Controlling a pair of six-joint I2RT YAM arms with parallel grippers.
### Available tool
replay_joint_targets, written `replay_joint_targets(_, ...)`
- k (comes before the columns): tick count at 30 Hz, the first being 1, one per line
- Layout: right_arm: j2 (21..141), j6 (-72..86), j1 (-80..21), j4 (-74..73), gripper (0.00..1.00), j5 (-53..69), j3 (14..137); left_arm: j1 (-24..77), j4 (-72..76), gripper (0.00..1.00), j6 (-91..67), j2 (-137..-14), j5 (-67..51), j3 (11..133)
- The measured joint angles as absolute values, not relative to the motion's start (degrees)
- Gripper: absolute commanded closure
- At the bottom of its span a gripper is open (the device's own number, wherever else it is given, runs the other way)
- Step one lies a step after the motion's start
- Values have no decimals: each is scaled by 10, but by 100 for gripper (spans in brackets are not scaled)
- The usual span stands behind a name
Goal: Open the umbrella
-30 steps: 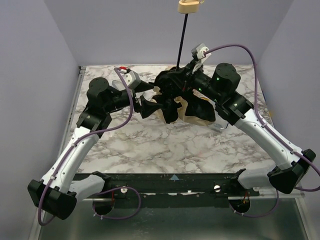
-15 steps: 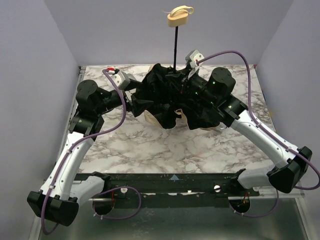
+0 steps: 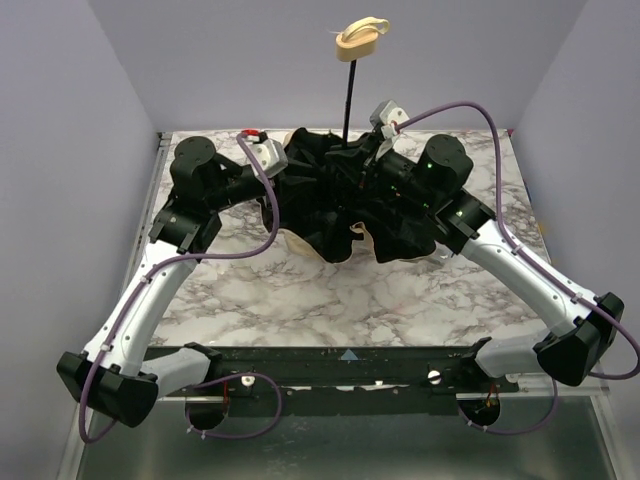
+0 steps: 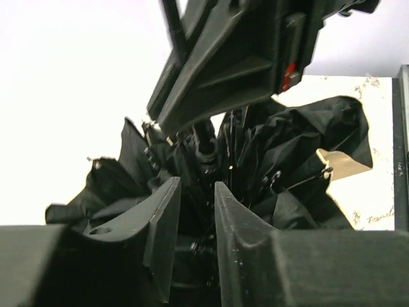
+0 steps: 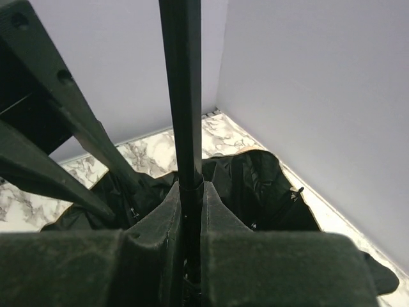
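The umbrella stands inverted on the far table, black canopy fuller than a second ago, likely half open; right gripper pinches its shaft; left gripper fingers sit narrowly apart among the ribs, grip unclear.

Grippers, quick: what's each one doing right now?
Left gripper: nearly closed amid the umbrella folds; grip cannot be told.
Right gripper: closed on its shaft.

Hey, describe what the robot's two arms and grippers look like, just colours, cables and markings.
Both the left arm and right arm have white link shells between chunky black joints. A purple cable loops along each. Each wrist carries a light-grey camera box. Tiny green lights glow on the right arm. The left gripper and right gripper have dark matte fingers.
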State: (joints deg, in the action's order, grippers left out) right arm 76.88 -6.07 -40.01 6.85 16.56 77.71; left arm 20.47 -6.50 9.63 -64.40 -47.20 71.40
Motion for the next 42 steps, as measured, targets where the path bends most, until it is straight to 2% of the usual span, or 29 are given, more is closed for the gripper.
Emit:
replay_joint_targets(6,775,-16,-400,81,100,159,777,258,-92,82,179,-669,-473,732)
replay_joint_targets(17,790,29,-400,90,100,152,777,339,-178,82,374,-692,-472,687)
replay_joint_targets(31,813,-6,-405,67,100,139,795,347,-319,84,559,-628,-441,589)
replay_joint_targets(34,813,-19,-405,68,100,145,800,341,-334,81,533,-605,-440,577)
replay_joint_targets(37,811,-25,-405,69,100,164,801,328,-321,72,465,-591,-447,592)
replay_joint_targets(40,807,-26,-404,72,100,187,801,301,-254,66,336,-573,-459,615)
replay_joint_targets(42,802,-26,-404,74,100,196,801,280,-187,66,236,-560,-457,620)
